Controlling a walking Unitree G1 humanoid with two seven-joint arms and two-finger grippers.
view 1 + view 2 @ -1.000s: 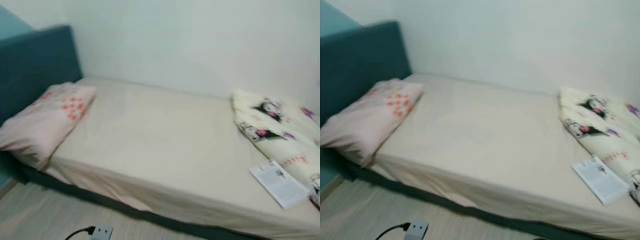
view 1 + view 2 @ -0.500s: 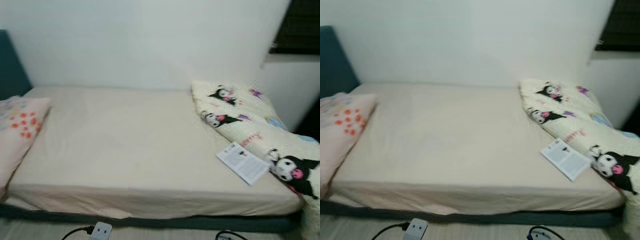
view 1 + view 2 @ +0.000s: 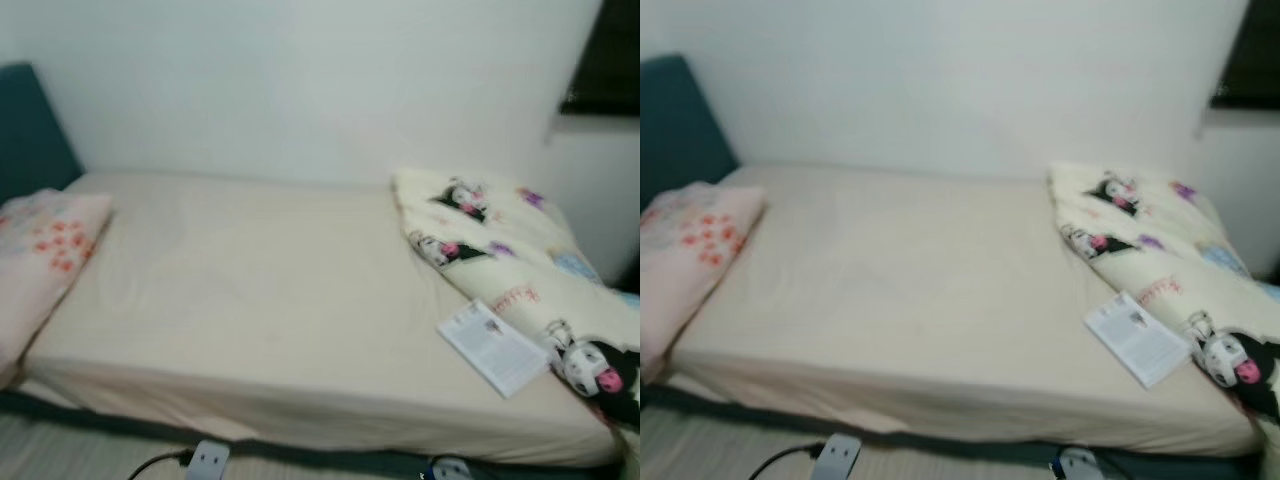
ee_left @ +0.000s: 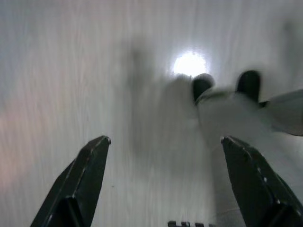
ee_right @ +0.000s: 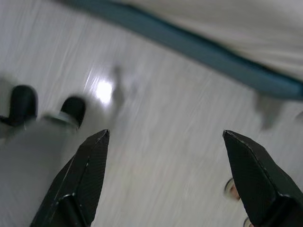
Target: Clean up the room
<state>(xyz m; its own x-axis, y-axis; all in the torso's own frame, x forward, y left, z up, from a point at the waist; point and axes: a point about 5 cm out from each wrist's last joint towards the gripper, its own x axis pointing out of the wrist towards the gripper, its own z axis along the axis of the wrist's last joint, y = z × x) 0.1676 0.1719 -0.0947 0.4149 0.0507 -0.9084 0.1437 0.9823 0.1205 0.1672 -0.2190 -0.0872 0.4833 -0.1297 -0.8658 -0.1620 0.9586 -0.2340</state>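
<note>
The booklet point(image 3: 492, 347) lies on the bed point(image 3: 260, 300) beside the blanket point(image 3: 520, 270), well apart from both spread-wide grippers (hanging over floor).

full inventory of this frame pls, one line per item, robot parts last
bed: 1, cream sheet on a teal base, against the white wall
headboard: 1, teal, at the bed's left end
pillow: 1, pale pink with red flowers, left end of the bed
duvet: 1, cream with black cartoon characters, bunched at the right end
booklet: 1, white, flat on the sheet beside the duvet
floor: pale wood-look planks
left pincer: 1, black fingers, open, hanging over the floor
right pincer: 1, black fingers, open, over the floor near the bed base
</note>
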